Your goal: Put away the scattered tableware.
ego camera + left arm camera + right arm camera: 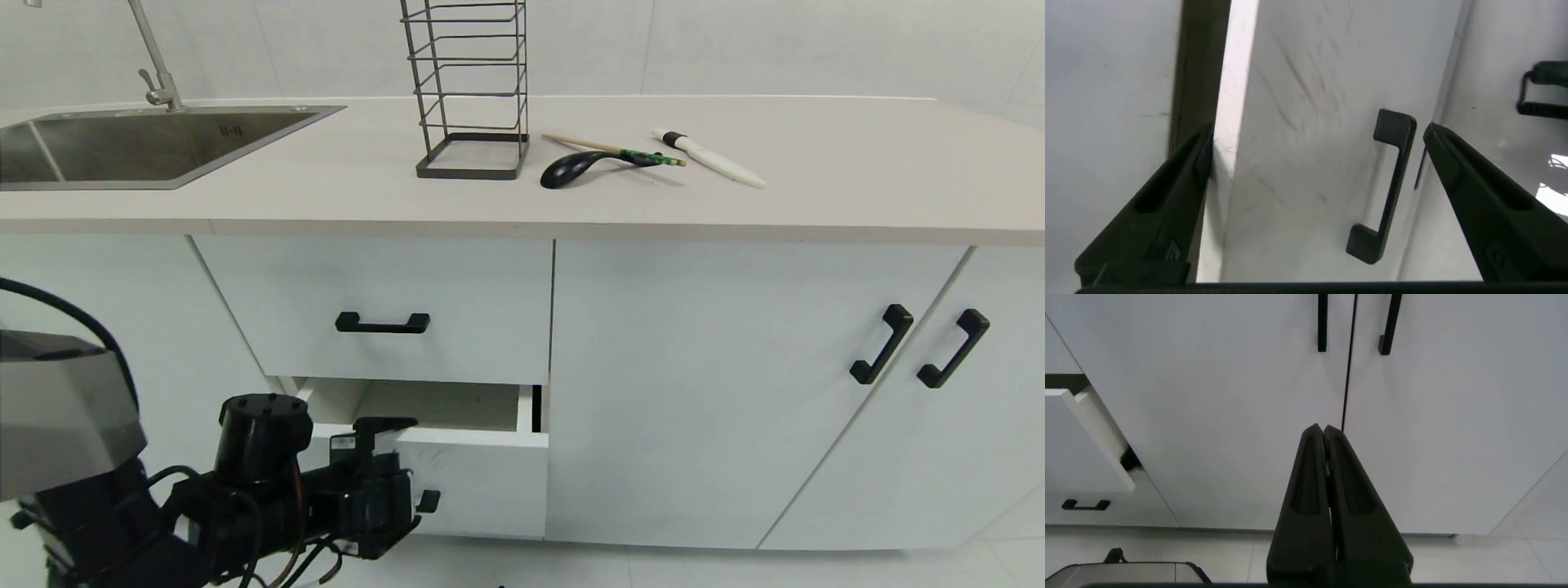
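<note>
A stainless steel sink (pixel 163 139) with a curved metal faucet (pixel 155 61) sits at the left end of the pale beige countertop (pixel 816 204). A tall dark wire rack (pixel 469 173) stands right of the sink. Below, a closed white upper drawer (pixel 457 294) and two white cabinet doors (pixel 702 392) carry black bar handles (pixel 882 344).

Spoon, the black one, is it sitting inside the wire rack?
No, the black spoon lies on the counter beside the wire rack.
</note>
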{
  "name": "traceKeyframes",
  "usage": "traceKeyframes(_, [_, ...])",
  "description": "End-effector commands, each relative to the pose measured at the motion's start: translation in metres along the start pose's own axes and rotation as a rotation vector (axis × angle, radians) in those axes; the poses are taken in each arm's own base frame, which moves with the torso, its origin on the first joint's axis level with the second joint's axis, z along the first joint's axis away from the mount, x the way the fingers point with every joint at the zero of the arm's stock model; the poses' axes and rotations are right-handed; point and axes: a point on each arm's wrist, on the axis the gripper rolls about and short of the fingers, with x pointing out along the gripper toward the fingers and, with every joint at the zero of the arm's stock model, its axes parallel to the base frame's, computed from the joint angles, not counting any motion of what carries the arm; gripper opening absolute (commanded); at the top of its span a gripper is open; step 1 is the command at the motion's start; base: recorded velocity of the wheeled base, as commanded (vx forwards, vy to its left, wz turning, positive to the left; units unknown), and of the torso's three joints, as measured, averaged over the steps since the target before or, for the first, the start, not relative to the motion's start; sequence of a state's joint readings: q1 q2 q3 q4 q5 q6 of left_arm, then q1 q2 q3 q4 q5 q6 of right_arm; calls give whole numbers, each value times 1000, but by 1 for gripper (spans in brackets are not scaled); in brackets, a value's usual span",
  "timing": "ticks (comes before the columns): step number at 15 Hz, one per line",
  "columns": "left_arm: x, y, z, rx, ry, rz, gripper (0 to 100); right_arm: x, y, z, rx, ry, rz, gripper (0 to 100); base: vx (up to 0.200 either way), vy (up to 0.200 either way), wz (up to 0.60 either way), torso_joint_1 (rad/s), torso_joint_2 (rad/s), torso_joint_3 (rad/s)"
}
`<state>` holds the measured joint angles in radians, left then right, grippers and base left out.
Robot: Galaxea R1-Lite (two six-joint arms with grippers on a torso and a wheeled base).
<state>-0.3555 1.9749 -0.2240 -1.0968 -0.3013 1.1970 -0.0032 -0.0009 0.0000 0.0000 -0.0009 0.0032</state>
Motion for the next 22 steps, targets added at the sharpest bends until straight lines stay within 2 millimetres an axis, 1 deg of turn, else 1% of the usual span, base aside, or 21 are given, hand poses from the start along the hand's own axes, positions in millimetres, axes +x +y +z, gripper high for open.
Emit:
traceKeyframes(1, [-42, -22, 13, 20, -16, -13, 100, 0, 0, 0, 0, 1, -1, 0, 0, 0, 0, 0, 0, 0])
traceKeyframes(2, [-52, -32, 17, 28, -26, -37, 100, 0, 0, 0, 0, 1, -1, 0, 0, 0, 0, 0, 0, 0])
traceKeyframes(4, [-58, -35, 23, 51, -51, -35, 100, 0, 0, 0, 0, 1, -1, 0, 0, 0, 0, 0, 0, 0])
traceKeyframes(7, [-55, -36, 25, 56, -58, -44, 100, 0, 0, 0, 0, 1, -1, 0, 0, 0, 0, 0, 0, 0])
traceKeyframes(10, [-49, -31, 26, 59, -61, -39, 100, 0, 0, 0, 0, 1, 1, 0, 0, 0, 0, 0, 0, 0])
traceKeyframes(17, [-51, -35, 25, 56, -60, -57, 100, 0, 0, 0, 0, 2, 1, 0, 0, 0, 0, 0, 0, 0])
traceKeyframes(20, [-49, -45, 32, 79, -88, -115, 100, 0, 0, 0, 0, 1, 1, 0, 0, 0, 0, 0, 0, 0])
traceKeyframes(22, [-49, -48, 36, 97, -108, -127, 100, 0, 0, 0, 0, 1, -1, 0, 0, 0, 0, 0, 0, 0])
